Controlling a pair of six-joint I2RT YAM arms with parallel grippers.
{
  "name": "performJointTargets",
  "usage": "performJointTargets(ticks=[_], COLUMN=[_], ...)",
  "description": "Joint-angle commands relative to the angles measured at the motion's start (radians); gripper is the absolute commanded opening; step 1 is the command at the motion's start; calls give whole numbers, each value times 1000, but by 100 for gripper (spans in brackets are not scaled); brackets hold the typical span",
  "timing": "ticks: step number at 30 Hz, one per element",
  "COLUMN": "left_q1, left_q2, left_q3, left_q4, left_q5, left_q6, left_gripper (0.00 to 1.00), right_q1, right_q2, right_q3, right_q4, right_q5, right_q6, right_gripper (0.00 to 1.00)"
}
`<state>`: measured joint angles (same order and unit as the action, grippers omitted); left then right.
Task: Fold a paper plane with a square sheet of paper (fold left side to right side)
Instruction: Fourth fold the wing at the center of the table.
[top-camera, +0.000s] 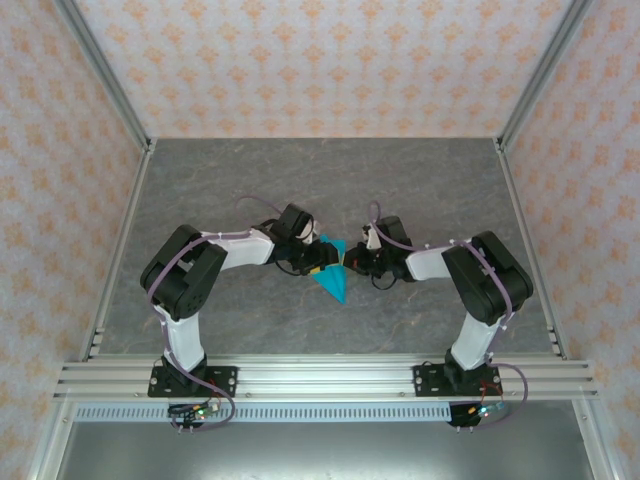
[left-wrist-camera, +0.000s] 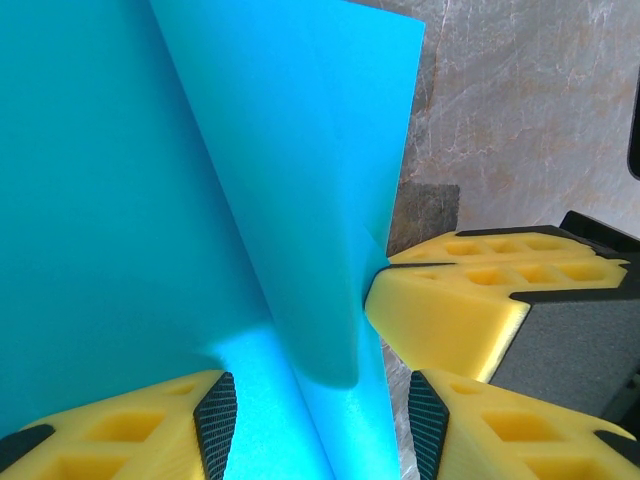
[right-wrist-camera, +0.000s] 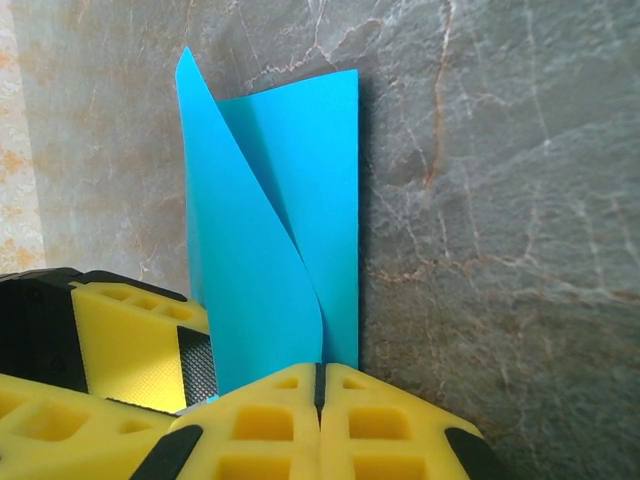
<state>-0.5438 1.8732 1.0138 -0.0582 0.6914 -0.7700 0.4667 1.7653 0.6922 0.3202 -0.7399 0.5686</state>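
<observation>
The blue paper (top-camera: 332, 281) lies partly folded near the middle of the grey table (top-camera: 300, 180), with its point toward the near edge. One flap stands up off the surface and leans over the flat part (right-wrist-camera: 260, 230). Bare table stretches on every side. There is more room on the far side than the near, and the side walls and the near rail are well apart from the paper.

Both arms bend at the elbow and reach inward, so the wrists meet over the paper. The left gripper (left-wrist-camera: 320, 420) has its jaws spread, with the raised flap (left-wrist-camera: 150, 200) passing between its pads (left-wrist-camera: 215, 425). The right gripper (right-wrist-camera: 318, 385) comes in from the right, its jaws pressed together on the paper's edge.
</observation>
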Motion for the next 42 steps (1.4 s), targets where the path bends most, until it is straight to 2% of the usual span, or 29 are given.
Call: performJointTargets(ticks=[1,20,36,42], left_q1=[-9,-9,-9,-11], left_q2=[12,17,12,14], left_q3=[-7,-9,-4,1], left_q4=[-37,-38,-43,-45], left_q5=[-39,-43,-41,-39], left_q6=[3,2,3,5], left_gripper=[53,52,52,52], right_q1=[10,19,38,41], right_q2=[-3,-76,7,-12], right_q3=[21,14,61,60], right_q4=[-72,-69,-167,-138], right_q5=[67,62,120,91], right_q6=[-49,-52,-94,-87], right_gripper=[0,0,0,1])
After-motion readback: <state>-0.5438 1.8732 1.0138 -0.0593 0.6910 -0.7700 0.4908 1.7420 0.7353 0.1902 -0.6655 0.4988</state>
